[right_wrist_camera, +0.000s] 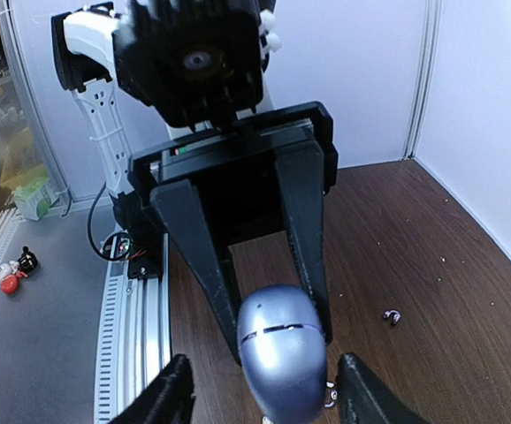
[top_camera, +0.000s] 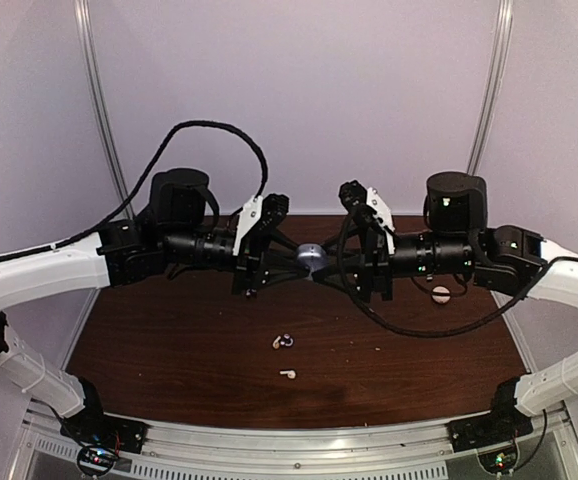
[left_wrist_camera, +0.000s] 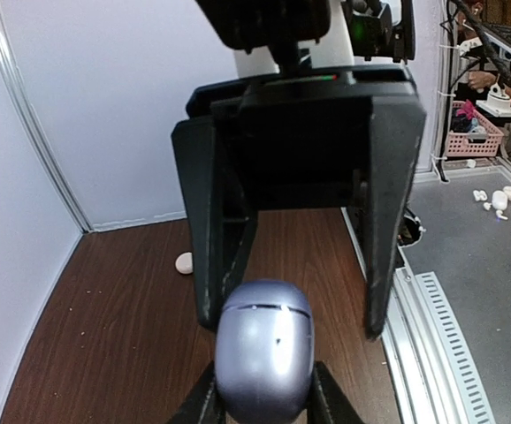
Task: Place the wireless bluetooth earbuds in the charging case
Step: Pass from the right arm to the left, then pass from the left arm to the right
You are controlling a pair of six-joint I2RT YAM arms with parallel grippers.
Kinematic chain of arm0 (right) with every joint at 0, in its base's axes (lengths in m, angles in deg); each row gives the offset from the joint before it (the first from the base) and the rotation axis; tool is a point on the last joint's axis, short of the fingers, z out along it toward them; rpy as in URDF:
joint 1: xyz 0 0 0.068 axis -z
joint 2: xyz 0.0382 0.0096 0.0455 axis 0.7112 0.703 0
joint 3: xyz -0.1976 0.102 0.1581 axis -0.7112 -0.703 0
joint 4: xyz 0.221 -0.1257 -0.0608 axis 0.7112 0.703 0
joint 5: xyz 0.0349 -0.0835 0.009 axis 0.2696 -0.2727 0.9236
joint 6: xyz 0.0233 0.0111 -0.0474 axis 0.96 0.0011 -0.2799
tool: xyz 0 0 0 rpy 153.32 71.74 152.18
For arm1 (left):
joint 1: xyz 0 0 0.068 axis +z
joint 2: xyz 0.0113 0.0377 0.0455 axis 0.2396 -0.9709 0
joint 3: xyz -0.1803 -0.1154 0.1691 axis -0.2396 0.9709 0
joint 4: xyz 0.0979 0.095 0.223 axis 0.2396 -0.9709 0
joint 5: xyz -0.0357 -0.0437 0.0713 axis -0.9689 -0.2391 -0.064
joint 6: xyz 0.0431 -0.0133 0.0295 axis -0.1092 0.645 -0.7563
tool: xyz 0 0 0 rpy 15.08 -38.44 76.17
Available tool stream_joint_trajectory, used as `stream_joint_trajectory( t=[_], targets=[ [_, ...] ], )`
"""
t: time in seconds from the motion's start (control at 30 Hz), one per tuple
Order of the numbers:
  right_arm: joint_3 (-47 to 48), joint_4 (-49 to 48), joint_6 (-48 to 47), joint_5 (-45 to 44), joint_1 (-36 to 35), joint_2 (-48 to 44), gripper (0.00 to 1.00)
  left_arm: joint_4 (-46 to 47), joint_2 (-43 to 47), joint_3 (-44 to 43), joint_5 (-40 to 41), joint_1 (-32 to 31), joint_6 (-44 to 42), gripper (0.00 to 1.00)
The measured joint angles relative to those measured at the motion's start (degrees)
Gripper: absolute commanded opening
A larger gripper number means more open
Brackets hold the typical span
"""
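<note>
Meeting level in mid-air, left gripper [right_wrist_camera: 279,340] clamps the blue-purple charging case [top_camera: 310,254]; right gripper [left_wrist_camera: 291,327] gapes around it. Earbuds [top_camera: 287,375] lie on the brown wooden table [top_camera: 169,350] below, white walls [top_camera: 319,100] behind.

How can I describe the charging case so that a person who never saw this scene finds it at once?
Over the brown table, the left gripper and the right gripper meet in mid-air. The left one pinches the charging case: a smooth blue-grey egg with a thin seam, far bigger than the tiny earbuds lying below.
</note>
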Motion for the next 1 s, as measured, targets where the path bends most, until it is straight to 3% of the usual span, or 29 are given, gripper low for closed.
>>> stream_joint_trajectory(
  t=[0.27, 0.4, 0.77, 1.0],
  targets=[
    [-4.04, -9.33, 4.44, -1.22, 2.03, -6.4, 0.8, 13.84, 1.38, 5.18, 0.0, 2.91, 7.3, 0.09],
    [-7.5, -15.61, 7.61, -2.64, 2.19, -7.26, 0.8, 23.71, 1.44, 7.56, -0.79, 2.86, 13.35, 0.09],
    [-9.62, -24.04, 8.79, -1.46, 2.19, -6.34, 0.63, 48.13, 0.37, 8.72, -4.37, 2.86, 28.2, 0.06],
    [-10.69, -29.35, 8.74, -1.09, 2.19, -6.25, 0.57, 55.49, -2.32, 10.08, -5.05, 2.56, 33.38, 0.05]
  ],
)
